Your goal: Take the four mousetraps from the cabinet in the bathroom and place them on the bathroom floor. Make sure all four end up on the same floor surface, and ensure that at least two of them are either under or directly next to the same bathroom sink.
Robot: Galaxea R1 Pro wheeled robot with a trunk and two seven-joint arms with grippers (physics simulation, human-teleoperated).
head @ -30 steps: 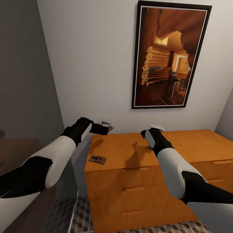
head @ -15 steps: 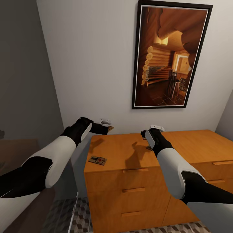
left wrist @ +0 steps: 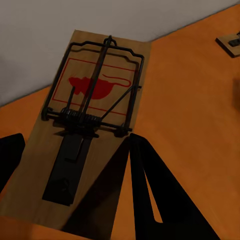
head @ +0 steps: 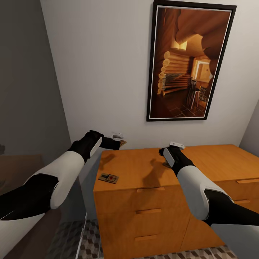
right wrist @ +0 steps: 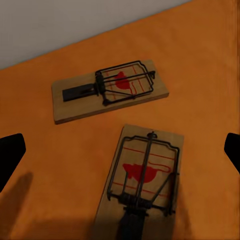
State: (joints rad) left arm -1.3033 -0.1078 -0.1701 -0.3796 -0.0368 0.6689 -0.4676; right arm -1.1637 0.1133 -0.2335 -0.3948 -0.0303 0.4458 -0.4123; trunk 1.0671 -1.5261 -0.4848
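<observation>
Left hand: the left hand (head: 120,143) sits at the back-left corner of the cabinet (head: 144,201), just as it did a second ago. From its own camera, one dark finger (left wrist: 150,200) lies over the corner of a mousetrap (left wrist: 87,130) and the other finger (left wrist: 10,155) shows at the far side, so the trap sits between spread fingers. They are holding it up off the cabinet.

Front trap: a second mousetrap (head: 108,177) lies flat near the front-left edge of the cabinet top, untouched and in the same spot throughout.

Right hand: here's the change! The right hand (head: 168,158) has slid a little to the right along the back of the cabinet top over the last second. Its fingers (right wrist: 11,150) are wide apart, empty, hovering over two more traps: a near mousetrap (right wrist: 142,175) right below it and a far mousetrap (right wrist: 107,90) just beyond.

What it means: the right arm looks to be lining up on the near trap, a grasp not yet made.

Floor: a strip of bathroom floor (head: 86,244) shows below the drawers, with no trap on it.

Progress: four traps counted, three on the cabinet and one held up in the left hand, so placing hasn't started.
</observation>
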